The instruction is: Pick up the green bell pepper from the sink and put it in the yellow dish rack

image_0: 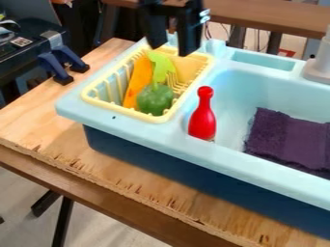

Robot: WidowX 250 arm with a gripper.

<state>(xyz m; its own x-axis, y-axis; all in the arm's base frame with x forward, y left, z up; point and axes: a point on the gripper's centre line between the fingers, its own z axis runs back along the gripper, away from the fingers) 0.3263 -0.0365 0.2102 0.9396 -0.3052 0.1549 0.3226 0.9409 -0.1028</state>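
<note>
My hand [172,50] hangs at the top of the frame, left of centre, released, its two black fingers spread apart and pointing down. Nearest to it, in the upper left-centre of the frame, is the yellow basket [93,96], which sits at the left end of the light blue sink [222,150]. Inside the basket I see a flat light-green piece [162,63], an orange piece [138,79] to its left, and a round dark-green toy vegetable [155,99] below them, near the basket's front corner. The red bottle-shaped toy [203,118] stands upright close to the middle of the frame, just right of the basket, by the basin's left edge. A dark purple cloth [287,137] lies in the basin at the right of the frame, with the grey faucet base [318,70] above it at the upper right. The wooden tabletop [38,118] carries the sink; two dark blue clamps [55,66] grip its edge at the upper left.
</note>
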